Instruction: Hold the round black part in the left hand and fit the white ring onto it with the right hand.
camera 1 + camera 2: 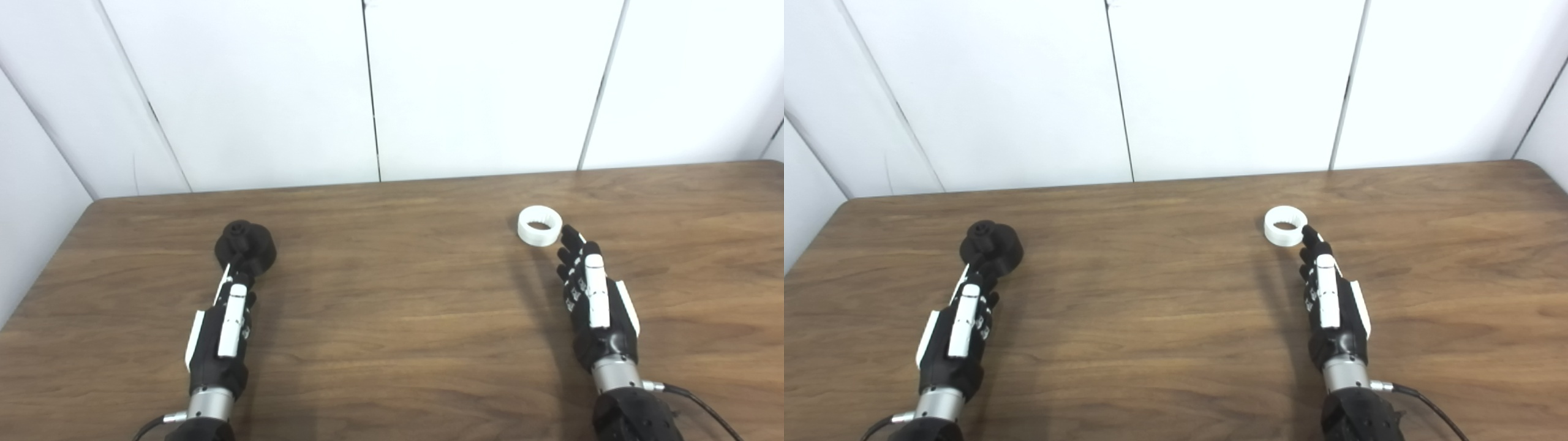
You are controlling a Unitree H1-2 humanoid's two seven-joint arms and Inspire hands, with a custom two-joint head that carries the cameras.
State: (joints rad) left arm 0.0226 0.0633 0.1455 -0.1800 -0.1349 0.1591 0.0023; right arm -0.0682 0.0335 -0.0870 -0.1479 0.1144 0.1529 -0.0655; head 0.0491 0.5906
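Nearest the camera, two forearms enter from the bottom edge, each ending in a silver wrist cuff with a thin cable trailing off it. Both reach forward over the wooden table (392,318), which runs back to a white panelled wall (367,86).

On the left side, the left hand (223,321) lies stretched out, palm turned inward, its black fingers (240,269) extended toward the round black part (245,244). That part sits on the tabletop at the left, a squat disc with a smaller raised hub on top. The fingertips overlap its near edge, so they seem to touch it, but they hover well above the table. The fingers are not wrapped around the part, and the hand holds nothing, fingers held fairly straight and close together.

On the right side, the right hand (1330,303) is likewise extended flat, fingers straight and pointing away, gripping nothing. Its fingertips (1311,236) seem to reach the near right rim of the white ring (1285,226), but hover well above the table. This ring lies flat on the table with its opening facing up, well apart from the black part across the tabletop.
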